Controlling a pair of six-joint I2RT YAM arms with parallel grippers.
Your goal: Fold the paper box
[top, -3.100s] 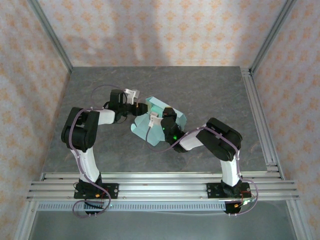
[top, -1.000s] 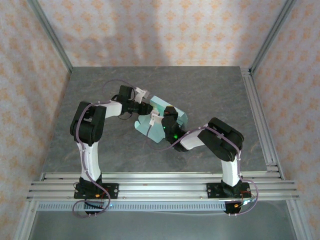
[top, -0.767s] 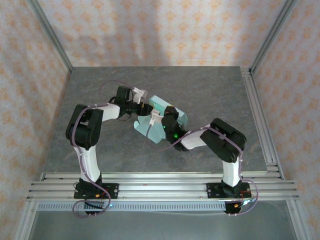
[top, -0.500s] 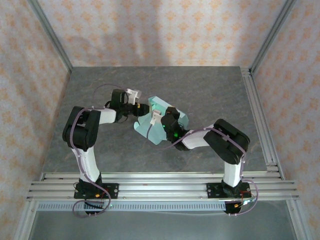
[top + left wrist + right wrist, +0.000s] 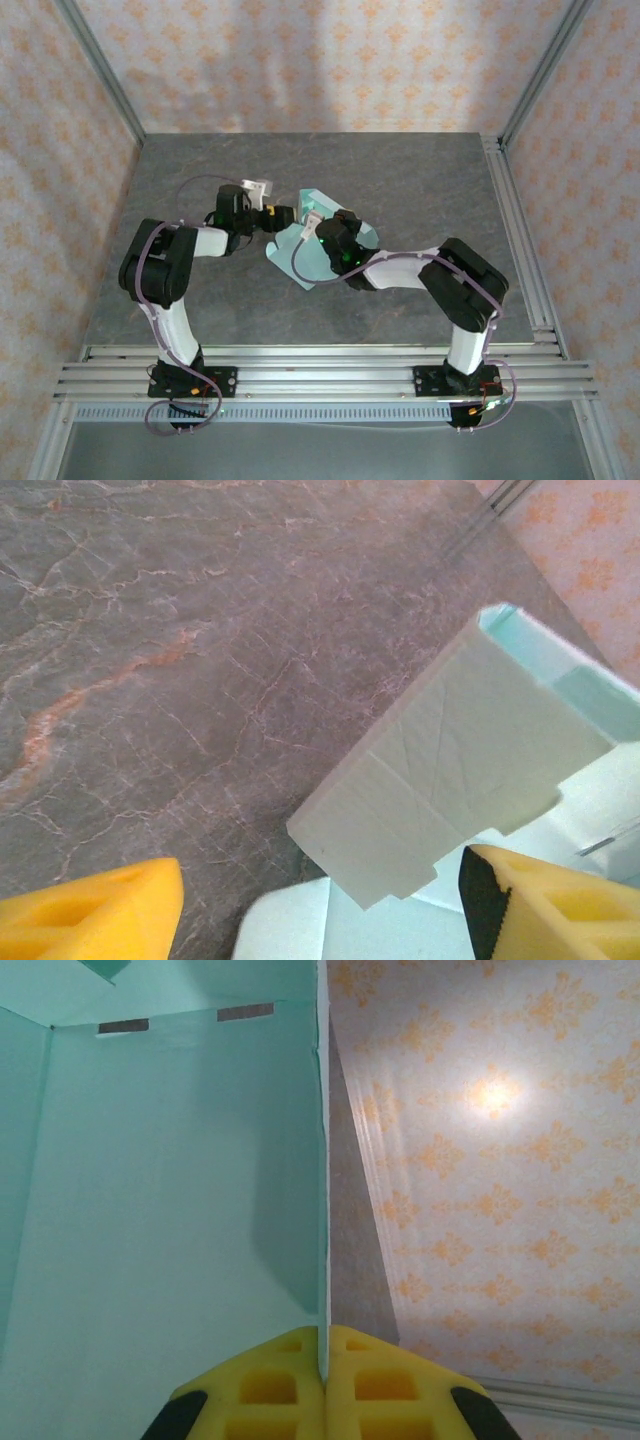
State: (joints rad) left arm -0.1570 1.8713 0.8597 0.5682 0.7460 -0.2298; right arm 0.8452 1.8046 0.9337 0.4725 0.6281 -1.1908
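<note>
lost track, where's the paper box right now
In the top view the paper box sits on the table between the arms; the right claw is shut on one wall edge and the open left claw faces its left flap.

Your left black-and-white arm (image 5: 160,280): upper link rising from near base, forearm reaching right and away. Your left yellow-padded gripper (image 5: 320,920): jaws standing wide, pads (image 5: 95,915) far apart at either lower corner of wrist view. Your right black-and-white arm (image 5: 465,290): elbow bent out on right, forearm sweeping left, wrist rolled. Your right yellow-padded gripper (image 5: 325,1360): pads pressed flat together, pinching upright edge of pale mint-green thin card box (image 5: 160,1210). In top view, both grippers near each other.
</note>
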